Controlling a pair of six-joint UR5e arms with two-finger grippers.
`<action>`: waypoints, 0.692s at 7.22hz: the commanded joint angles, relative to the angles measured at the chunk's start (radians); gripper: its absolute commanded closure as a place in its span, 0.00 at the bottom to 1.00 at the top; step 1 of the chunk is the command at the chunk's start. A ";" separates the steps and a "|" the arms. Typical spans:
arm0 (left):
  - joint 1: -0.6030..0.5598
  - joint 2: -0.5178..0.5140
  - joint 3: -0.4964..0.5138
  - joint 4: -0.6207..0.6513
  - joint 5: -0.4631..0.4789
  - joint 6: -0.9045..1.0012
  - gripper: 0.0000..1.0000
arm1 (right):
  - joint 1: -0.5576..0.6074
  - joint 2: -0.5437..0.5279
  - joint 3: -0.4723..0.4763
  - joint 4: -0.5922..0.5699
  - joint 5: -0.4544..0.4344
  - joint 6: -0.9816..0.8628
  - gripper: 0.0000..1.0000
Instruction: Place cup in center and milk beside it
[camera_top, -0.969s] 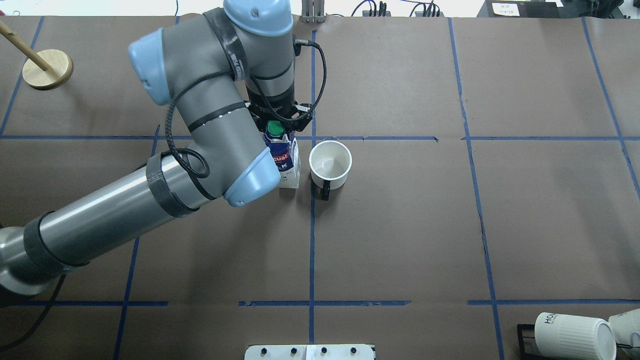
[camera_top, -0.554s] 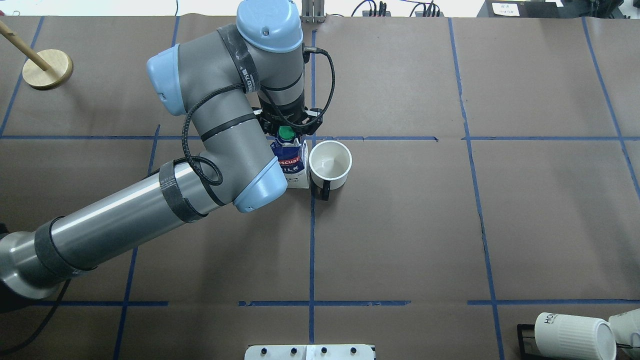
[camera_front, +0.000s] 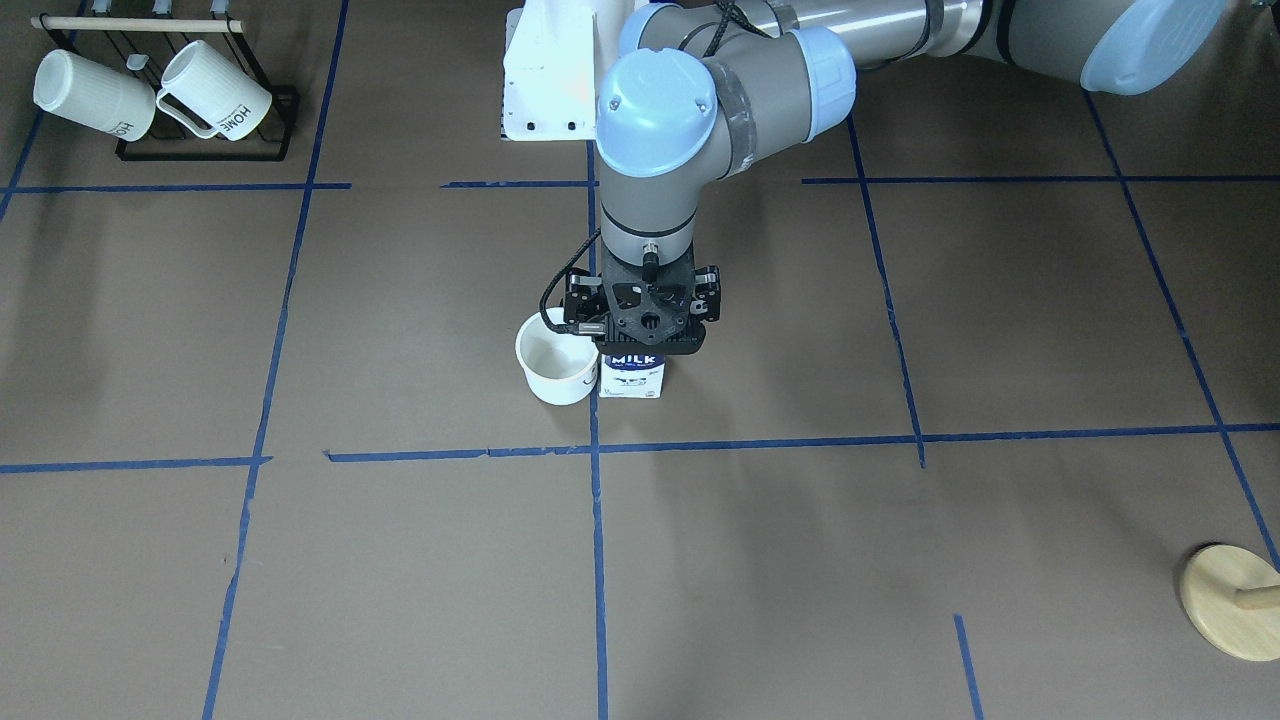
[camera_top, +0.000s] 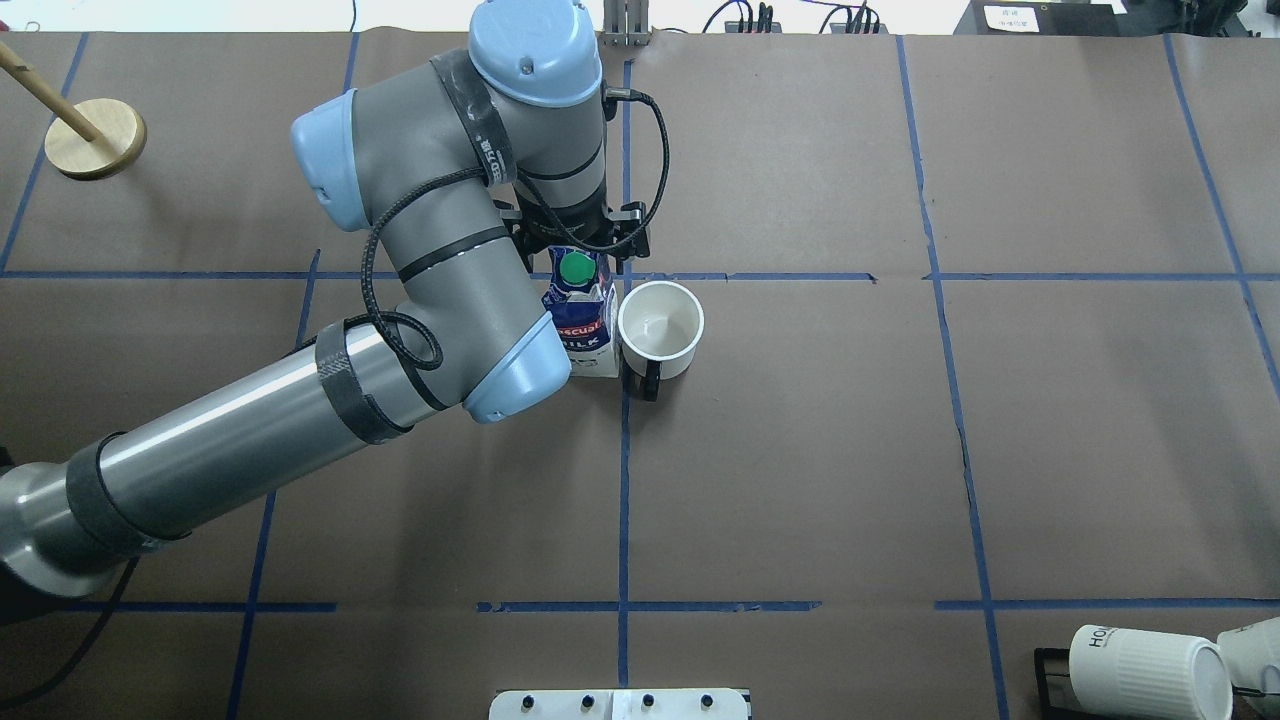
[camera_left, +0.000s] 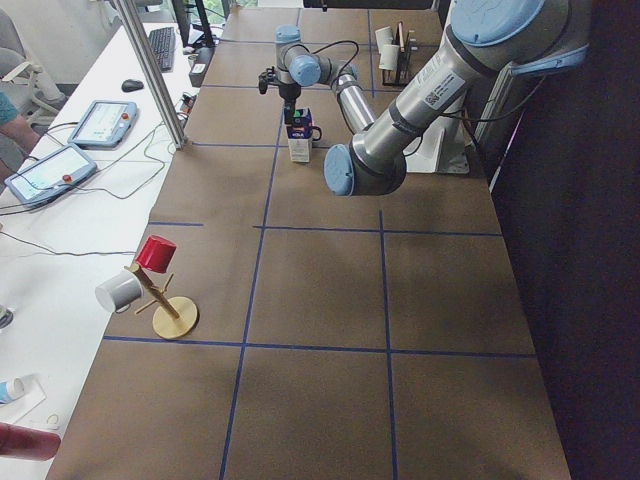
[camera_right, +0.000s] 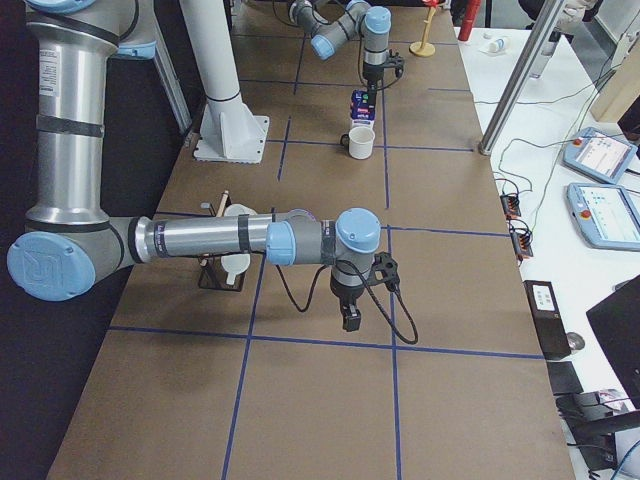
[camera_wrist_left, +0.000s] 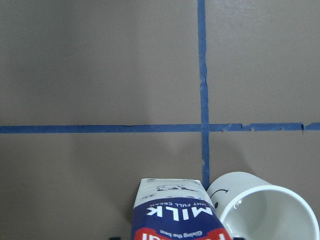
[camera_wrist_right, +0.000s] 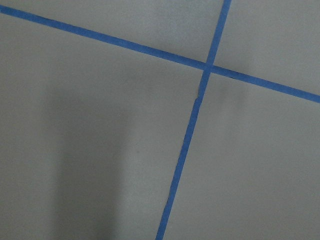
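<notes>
The milk (camera_top: 585, 325) stands upright on the brown surface, touching or nearly touching the left side of the cup (camera_top: 660, 325). Both sit just on the near side of the center (camera_top: 625, 277), the milk left of the lengthwise tape line and the cup right of it. My left gripper (camera_top: 577, 243) hangs straight over the milk's green cap, open and clear of the carton. The left wrist view shows the milk (camera_wrist_left: 175, 215), the cup's smiley side (camera_wrist_left: 265, 210) and the center (camera_wrist_left: 204, 127). My right gripper (camera_right: 350, 322) points down over bare surface far from them; I cannot tell if it is open.
A black rack with two ribbed "HOME" mugs (camera_front: 150, 95) stands at the near right corner in the overhead view (camera_top: 1150, 670). A wooden peg stand (camera_top: 95, 135) is at the far left. The robot's white base plate (camera_top: 620, 703) is at the near edge.
My left arm carried the milk rightward up against the cup. The gripper then opened, so the green cap now shows fully. The cup has not moved.
</notes>
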 joint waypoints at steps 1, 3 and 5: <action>-0.043 -0.001 -0.092 0.132 -0.009 0.068 0.00 | 0.001 0.000 -0.002 0.000 0.000 -0.001 0.00; -0.188 0.145 -0.309 0.284 -0.108 0.304 0.00 | 0.000 -0.002 -0.006 0.000 0.003 -0.002 0.00; -0.369 0.452 -0.517 0.276 -0.173 0.646 0.00 | 0.000 -0.006 -0.012 0.000 0.005 -0.006 0.00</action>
